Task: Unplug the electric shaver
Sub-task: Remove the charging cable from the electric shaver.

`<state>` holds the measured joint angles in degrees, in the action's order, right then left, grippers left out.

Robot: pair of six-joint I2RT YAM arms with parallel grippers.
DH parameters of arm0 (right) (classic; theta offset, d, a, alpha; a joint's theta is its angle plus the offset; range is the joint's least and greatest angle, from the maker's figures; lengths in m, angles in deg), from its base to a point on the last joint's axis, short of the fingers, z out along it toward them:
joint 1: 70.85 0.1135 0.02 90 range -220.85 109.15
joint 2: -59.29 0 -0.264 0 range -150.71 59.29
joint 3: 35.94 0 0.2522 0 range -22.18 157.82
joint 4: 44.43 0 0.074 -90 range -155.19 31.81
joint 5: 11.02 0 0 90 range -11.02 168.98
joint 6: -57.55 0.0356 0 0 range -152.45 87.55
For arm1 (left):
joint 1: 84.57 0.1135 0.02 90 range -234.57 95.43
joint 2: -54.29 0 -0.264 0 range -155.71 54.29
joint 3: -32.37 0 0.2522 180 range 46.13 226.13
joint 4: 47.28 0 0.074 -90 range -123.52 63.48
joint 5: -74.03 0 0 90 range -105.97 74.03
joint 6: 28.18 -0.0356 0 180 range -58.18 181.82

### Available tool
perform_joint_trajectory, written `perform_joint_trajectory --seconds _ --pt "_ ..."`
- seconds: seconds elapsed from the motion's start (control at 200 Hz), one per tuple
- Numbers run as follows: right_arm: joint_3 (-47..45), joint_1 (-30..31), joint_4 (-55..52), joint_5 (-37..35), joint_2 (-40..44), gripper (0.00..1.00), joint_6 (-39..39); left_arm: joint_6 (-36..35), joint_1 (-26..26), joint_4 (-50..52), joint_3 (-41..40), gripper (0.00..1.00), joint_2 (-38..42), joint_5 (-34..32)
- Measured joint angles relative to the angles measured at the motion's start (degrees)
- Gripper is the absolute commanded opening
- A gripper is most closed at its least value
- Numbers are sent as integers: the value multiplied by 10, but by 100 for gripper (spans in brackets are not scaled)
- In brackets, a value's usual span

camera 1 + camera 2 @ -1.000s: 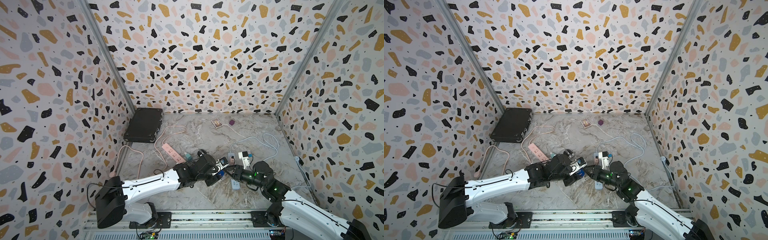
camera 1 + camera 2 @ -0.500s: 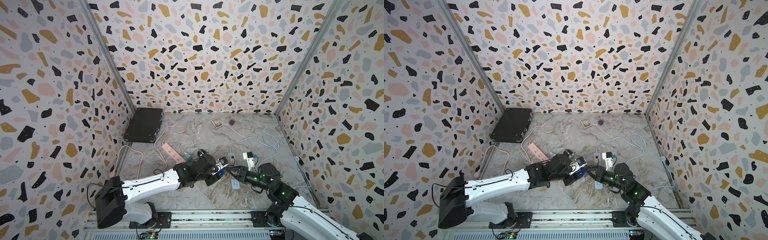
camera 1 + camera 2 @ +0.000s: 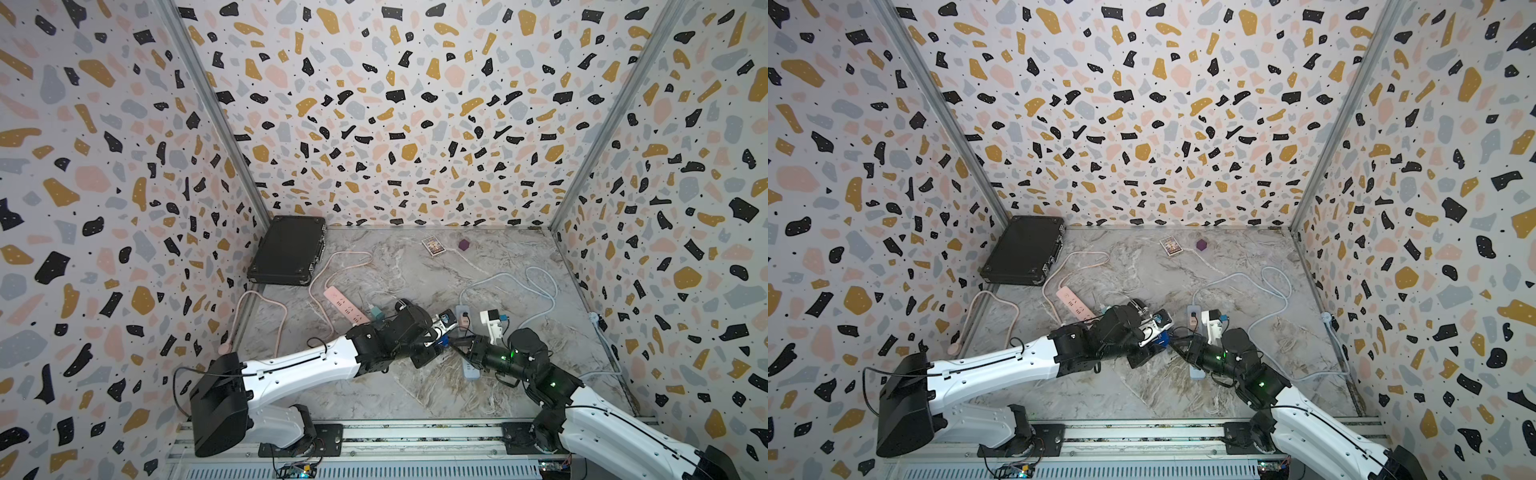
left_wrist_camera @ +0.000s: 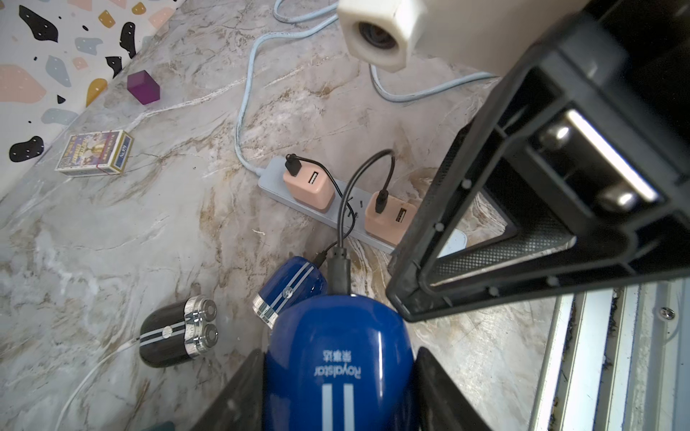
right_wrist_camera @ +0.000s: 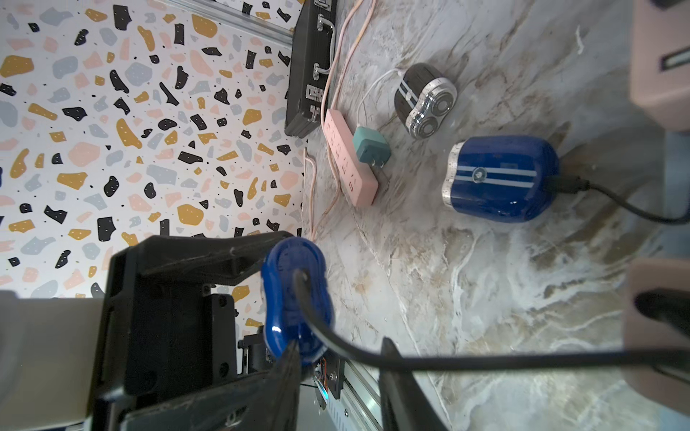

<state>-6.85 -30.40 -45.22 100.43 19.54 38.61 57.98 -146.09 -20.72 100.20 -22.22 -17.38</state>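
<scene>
Near centre, the left gripper [image 4: 339,358], clamped on the blue shaver [image 4: 336,328], steadies it with its plug [image 4: 338,266] facing right; the right gripper [image 5: 339,343], jaws apart, straddles the black cable [image 5: 485,360], seemingly ready to pull the plug free

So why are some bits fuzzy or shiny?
Left wrist view: the held shaver shows a white glare streak; the pale block close up is soft. Right wrist view: the pink plug and cable near the lens are blurred, the black shaver sharp. Both top views: corner posts lean outward, a wide-lens look.
</scene>
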Motion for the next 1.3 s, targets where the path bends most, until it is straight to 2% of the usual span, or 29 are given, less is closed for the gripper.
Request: perform_joint_trajectory --seconds 0.27,0.741,0.916,1.111,1.196,1.301 --pt "0 0 8 -12 16 37 1 0 -1 0 0 46 0 9" --pt "0 0 47 -37 -13 36 12 0 -1 0 0 46 0 12" --pt "0 0 67 -38 -32 28 18 1 -1 0 0 46 0 14" --pt "0 0 84 -36 -45 26 23 1 -1 0 0 46 0 14" --pt "0 0 86 -35 -45 22 23 1 -1 0 0 46 0 14" --pt "0 0 90 -34 -45 10 24 1 -1 0 0 46 0 14"
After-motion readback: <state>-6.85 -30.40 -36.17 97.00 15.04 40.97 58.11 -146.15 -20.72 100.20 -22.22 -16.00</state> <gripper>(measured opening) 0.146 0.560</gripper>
